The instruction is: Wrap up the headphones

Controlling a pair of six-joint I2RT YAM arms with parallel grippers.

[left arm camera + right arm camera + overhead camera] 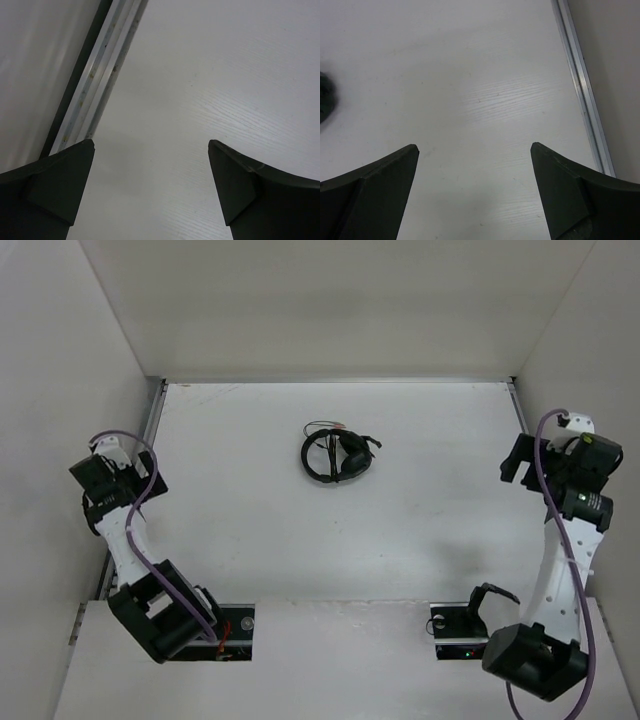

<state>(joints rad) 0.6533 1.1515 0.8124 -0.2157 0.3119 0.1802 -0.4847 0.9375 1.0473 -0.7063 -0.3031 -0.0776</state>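
Bright even overhead light, soft glare patch on table, faint shadows, wrist views slightly blurred

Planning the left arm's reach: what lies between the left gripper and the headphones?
Nothing but bare table. The top view shows the whole stretch from the left gripper to the headphones free of objects.
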